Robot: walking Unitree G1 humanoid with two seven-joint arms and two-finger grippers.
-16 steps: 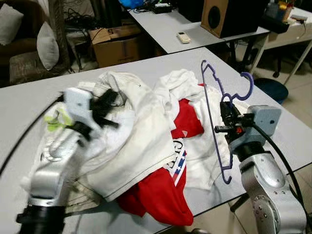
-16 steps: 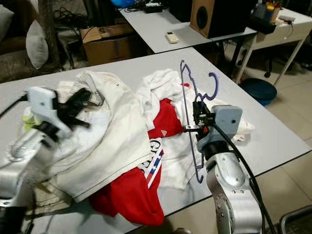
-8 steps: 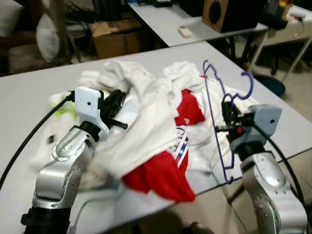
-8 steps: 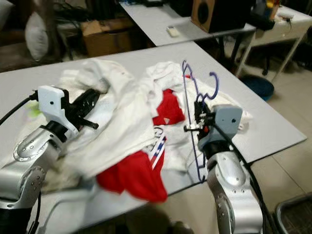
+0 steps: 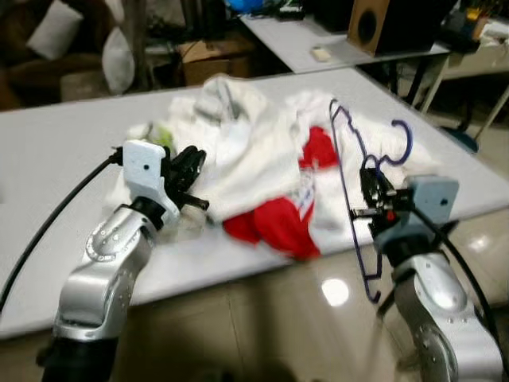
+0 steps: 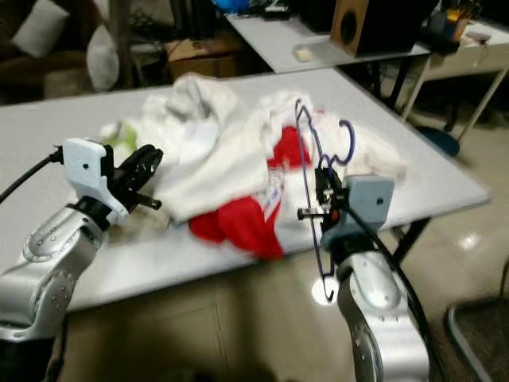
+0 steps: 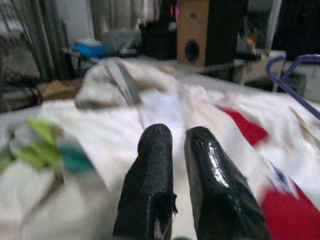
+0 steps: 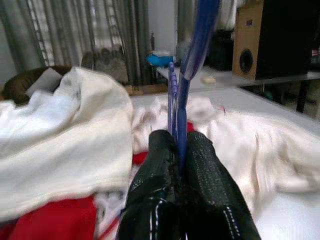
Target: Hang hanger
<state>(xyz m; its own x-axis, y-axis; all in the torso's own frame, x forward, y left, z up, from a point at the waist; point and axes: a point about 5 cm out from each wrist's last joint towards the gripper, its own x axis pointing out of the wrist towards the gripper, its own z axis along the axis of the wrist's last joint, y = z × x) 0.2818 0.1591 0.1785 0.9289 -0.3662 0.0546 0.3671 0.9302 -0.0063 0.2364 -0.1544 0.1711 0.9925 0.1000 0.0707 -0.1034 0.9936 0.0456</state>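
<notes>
A purple plastic hanger point(image 5: 343, 151) stands upright in front of me, hook point(image 5: 404, 142) up and off to the right. My right gripper point(image 5: 371, 189) is shut on its thin frame, and the hanger's bar point(image 8: 182, 100) runs up from between the black fingers point(image 8: 155, 160). The hanger now hangs over the table's front edge and the floor. My left gripper point(image 5: 193, 163) is raised near the left side of the clothes pile, shut with nothing in it; its fingertips point(image 7: 155, 137) point at the white cloth.
A heap of white clothes point(image 5: 246, 151) and a red garment point(image 5: 274, 223) lies on the grey table point(image 5: 64, 151). Behind stand a second table with a remote point(image 5: 321, 54), a wooden speaker point(image 5: 374, 24), a cardboard box point(image 5: 211, 56) and cushions point(image 5: 118, 60). Glossy floor point(image 5: 278, 318) lies below.
The whole view has drawn back from the table, so its front edge and the floor now show. The right gripper still holds the hanger; the left arm is still moving, at the same height.
</notes>
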